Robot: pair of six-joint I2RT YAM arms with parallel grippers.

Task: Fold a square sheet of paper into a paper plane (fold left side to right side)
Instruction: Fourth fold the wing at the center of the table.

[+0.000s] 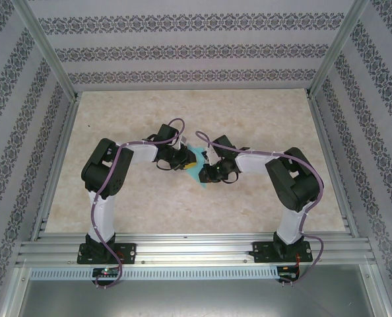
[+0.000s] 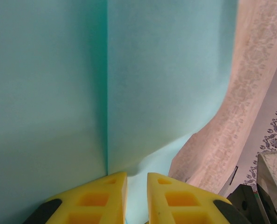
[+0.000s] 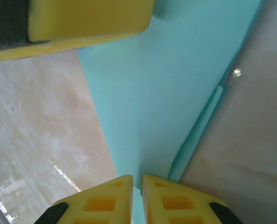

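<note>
The light turquoise sheet of paper (image 1: 196, 174) lies at the table's middle, between both grippers. My left gripper (image 1: 187, 159) reaches it from the left and my right gripper (image 1: 208, 173) from the right. In the left wrist view the paper (image 2: 166, 70) spreads wide, with a straight crease running up it, and the left gripper (image 2: 137, 176) is slightly open over it. Seen from the right wrist, the paper (image 3: 176, 70) shows layered edges on its right side. The right gripper (image 3: 137, 178) is shut on it. The left gripper's yellow finger (image 3: 89, 18) presses the paper's left edge.
The beige marbled table (image 1: 249, 119) has bare surface all round the paper. Aluminium frame rails (image 1: 189, 247) run along the near edge, and patterned walls close in the sides. Part of the right arm (image 2: 264, 186) is close at the lower right of the left wrist view.
</note>
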